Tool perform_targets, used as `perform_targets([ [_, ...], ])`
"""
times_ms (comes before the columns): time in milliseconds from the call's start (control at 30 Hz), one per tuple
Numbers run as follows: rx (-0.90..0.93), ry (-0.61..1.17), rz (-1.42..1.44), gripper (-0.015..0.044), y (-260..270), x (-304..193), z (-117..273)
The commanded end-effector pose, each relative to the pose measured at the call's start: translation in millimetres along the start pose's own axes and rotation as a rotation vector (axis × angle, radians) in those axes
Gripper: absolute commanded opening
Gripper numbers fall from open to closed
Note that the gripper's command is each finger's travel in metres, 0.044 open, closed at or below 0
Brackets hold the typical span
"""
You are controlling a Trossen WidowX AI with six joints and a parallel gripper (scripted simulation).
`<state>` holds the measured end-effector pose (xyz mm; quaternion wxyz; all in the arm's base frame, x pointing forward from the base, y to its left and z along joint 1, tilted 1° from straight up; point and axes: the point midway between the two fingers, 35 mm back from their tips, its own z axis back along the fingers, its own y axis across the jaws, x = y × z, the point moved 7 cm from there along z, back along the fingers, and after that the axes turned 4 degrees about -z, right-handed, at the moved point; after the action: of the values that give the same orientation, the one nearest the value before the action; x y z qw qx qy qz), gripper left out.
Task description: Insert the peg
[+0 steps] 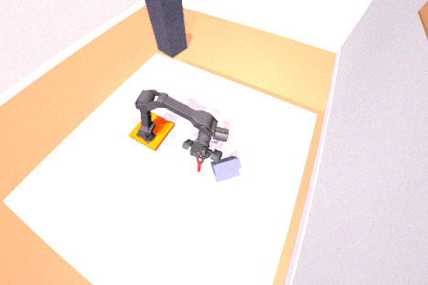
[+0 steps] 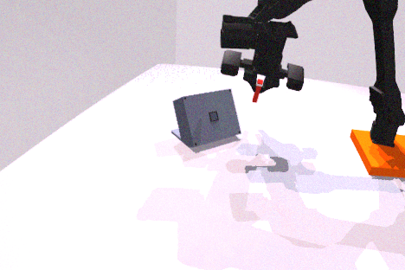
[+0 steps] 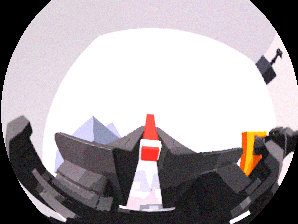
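The red peg (image 1: 198,165) (image 2: 257,93) (image 3: 150,129) has a pale band near its upper end and is held in the air, its lower end tilted a little. My gripper (image 1: 200,157) (image 2: 260,86) (image 3: 150,150) is shut on it, with the peg's lower part sticking out below the fingertips. The grey-blue sloped panel (image 1: 226,170) (image 2: 199,126) (image 3: 89,131) stands beside the gripper, lower than the peg and apart from it. Its square hole (image 2: 214,116) shows near the middle of the face in the exterior view; the hole cannot be made out in the other views.
The arm's orange base plate (image 1: 165,130) (image 2: 361,152) (image 3: 245,150) lies on the white table (image 1: 137,205) (image 2: 86,208), on the far side of the gripper from the panel. A dark pedestal (image 1: 168,20) (image 3: 266,70) stands beyond the table. Arm shadows fall near the panel.
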<state>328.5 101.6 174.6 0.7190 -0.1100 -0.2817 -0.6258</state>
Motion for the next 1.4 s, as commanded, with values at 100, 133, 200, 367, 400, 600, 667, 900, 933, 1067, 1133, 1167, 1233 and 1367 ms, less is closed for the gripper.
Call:
perform_targets([
  [100,0.028,-0.023,0.047,0.0,0,-10,4],
  [133,0.032,-0.026,0.052,0.0,0,-12,5],
  [200,0.039,-0.032,0.064,0.0,-1,-14,6],
  [367,0.059,-0.047,0.092,0.0,-1,-21,10],
  [400,0.063,-0.049,0.098,0.0,-1,-22,11],
  [600,0.088,-0.067,0.131,0.0,-2,-30,15],
  [667,0.096,-0.073,0.142,0.0,-2,-33,17],
  [900,0.125,-0.094,0.18,0.0,-3,-42,22],
  [933,0.129,-0.097,0.186,0.0,-3,-44,23],
  [1067,0.146,-0.108,0.207,0.0,-4,-49,26],
  [1133,0.155,-0.114,0.218,0.0,-5,-51,28],
  [1167,0.159,-0.117,0.223,0.0,-5,-53,29],
  [1233,0.167,-0.123,0.234,0.0,-5,-55,30],
  [1367,0.185,-0.135,0.254,0.0,-6,-61,33],
])
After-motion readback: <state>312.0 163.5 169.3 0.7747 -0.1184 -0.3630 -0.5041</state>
